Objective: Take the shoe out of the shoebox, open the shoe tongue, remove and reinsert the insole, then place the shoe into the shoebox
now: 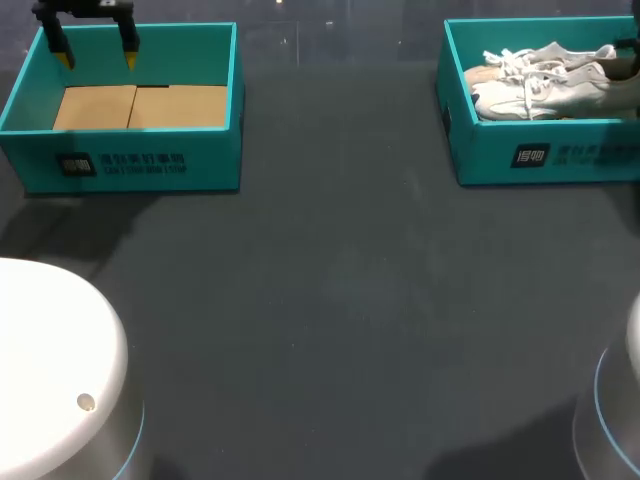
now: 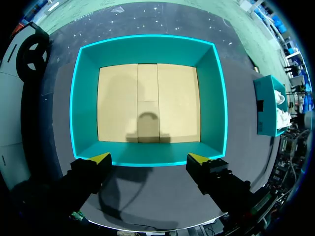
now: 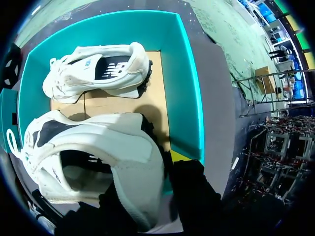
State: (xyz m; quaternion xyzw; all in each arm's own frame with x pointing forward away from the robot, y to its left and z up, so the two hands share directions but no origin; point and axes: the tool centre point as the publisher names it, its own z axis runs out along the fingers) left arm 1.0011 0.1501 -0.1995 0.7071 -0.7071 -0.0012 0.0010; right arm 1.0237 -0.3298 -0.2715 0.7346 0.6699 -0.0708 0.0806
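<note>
Hovering above the left shoebox [image 2: 147,46], the left pincer [image 2: 148,158] is held open; a white shoe [image 3: 98,147] is clamped by the right pincer [image 3: 147,182]

White shoes [image 1: 540,85] in right shoebox [image 1: 548,157]

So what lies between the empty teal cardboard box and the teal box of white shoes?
Nothing. The head view shows bare dark table between the empty teal box and the shoes' teal box.

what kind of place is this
Likely a robot test bench: a dark table, an empty shoebox with the left claw above its edge, and a second shoebox holding white shoes.
</note>
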